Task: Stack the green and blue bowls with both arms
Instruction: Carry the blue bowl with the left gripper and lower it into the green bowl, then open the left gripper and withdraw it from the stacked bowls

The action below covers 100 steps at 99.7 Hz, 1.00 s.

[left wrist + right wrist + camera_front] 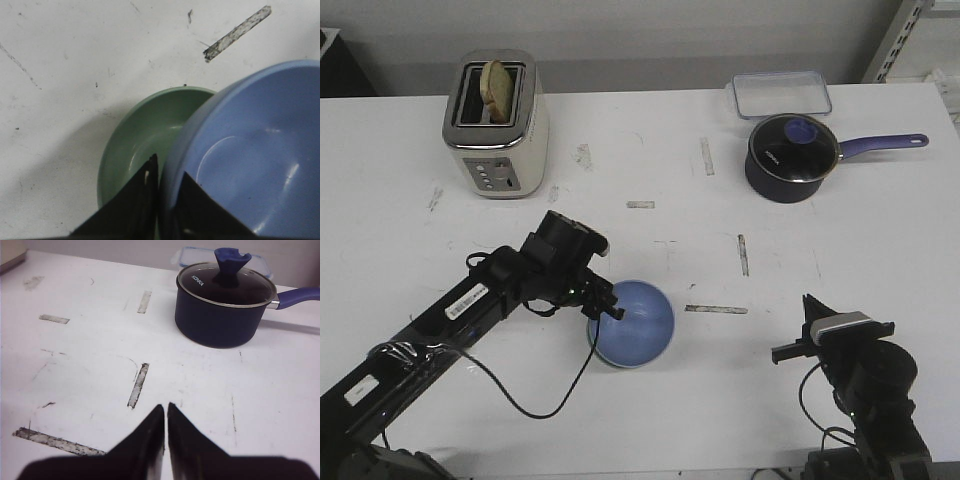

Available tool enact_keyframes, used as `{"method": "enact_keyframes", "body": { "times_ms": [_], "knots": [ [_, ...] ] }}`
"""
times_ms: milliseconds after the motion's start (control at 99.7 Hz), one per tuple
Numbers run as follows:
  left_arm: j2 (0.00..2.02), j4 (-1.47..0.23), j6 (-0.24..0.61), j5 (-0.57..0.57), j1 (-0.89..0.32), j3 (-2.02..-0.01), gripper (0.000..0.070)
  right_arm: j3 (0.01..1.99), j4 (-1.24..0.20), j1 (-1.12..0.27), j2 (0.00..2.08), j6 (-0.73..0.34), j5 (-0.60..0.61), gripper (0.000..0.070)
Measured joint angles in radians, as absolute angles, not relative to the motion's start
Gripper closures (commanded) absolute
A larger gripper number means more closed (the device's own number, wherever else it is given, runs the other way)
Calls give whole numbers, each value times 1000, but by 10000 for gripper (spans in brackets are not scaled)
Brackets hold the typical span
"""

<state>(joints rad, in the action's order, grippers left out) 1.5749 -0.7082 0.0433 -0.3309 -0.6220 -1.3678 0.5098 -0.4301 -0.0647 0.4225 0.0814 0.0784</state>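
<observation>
The blue bowl (634,322) is tilted near the table's front middle, held by its rim in my left gripper (603,305). In the left wrist view one finger is outside and one inside the blue bowl's (255,155) wall, and the gripper (167,175) is shut on it. The green bowl (145,135) sits on the table right under and beside the blue one, partly covered by it; in the front view only a thin edge of it shows. My right gripper (166,407) is shut and empty, low over the table at the front right (820,325).
A dark navy saucepan (790,158) with a purple handle stands at the back right, with a clear plastic box (780,93) behind it. A toaster (496,125) holding bread stands at the back left. Tape marks (716,309) are scattered on the white table.
</observation>
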Motion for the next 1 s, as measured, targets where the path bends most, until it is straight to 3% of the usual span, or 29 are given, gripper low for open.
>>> {"method": "enact_keyframes", "body": {
  "times_ms": [351,632,712,863,953,1003],
  "knots": [
    [1625,-715,43,-327,-622,-1368,699,510,-430,-65,422,81,78,700],
    [1625,-764,41,-242,-622,-1368,679,510,-431,-65,422,81,78,700],
    [1625,-752,41,-246,-622,-1368,546,510,-431,-65,422,81,78,700],
    [1625,-722,48,-251,-622,-1368,153,510,-431,-65,422,81,78,700],
    [1625,-721,58,-250,-622,-1377,47,510,-430,-65,422,81,78,700],
    [1625,-733,63,-250,-622,-1397,36,510,-431,-65,422,81,78,700]
  ]
}}
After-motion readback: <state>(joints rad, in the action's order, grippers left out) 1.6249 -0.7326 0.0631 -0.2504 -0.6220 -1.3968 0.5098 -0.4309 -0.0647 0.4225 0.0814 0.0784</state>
